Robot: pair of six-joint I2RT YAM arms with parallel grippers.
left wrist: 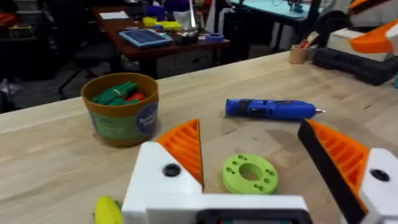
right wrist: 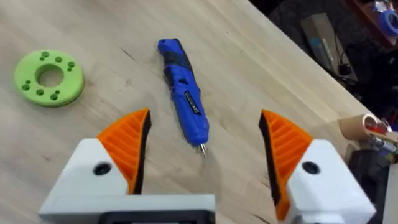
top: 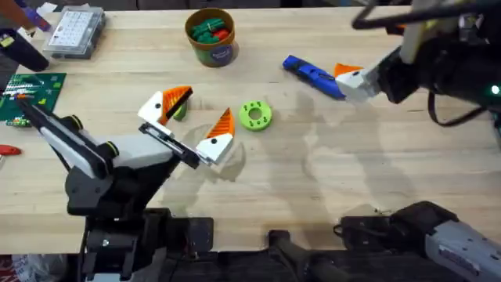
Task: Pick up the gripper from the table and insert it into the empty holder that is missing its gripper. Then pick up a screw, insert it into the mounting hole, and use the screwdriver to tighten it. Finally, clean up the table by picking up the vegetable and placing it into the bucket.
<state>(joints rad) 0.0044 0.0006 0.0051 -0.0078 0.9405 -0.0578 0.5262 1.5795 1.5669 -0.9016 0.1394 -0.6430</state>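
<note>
- One blue pen-shaped electric screwdriver (top: 314, 76) lies flat on the light wooden table (top: 376, 164), just in front of the right gripper (right wrist: 202, 146); the silver bit points toward that gripper.
- One bright green round disc with holes (top: 255, 114) lies near the table's middle.
- One small yellow-and-green toy vegetable (top: 179, 111) rests on the table beside the left gripper (top: 192, 120).
- One round tan-orange bucket with a green-and-blue label (top: 211, 36) stands near the far edge; it contains green and red items.
- Left gripper: jaws spread wide, holding nothing; the disc lies ahead of the gap.
- Right gripper: jaws spread wide, empty, the screwdriver ahead of the gap.
- Bare wood extends over the near right portion of the table.
</note>
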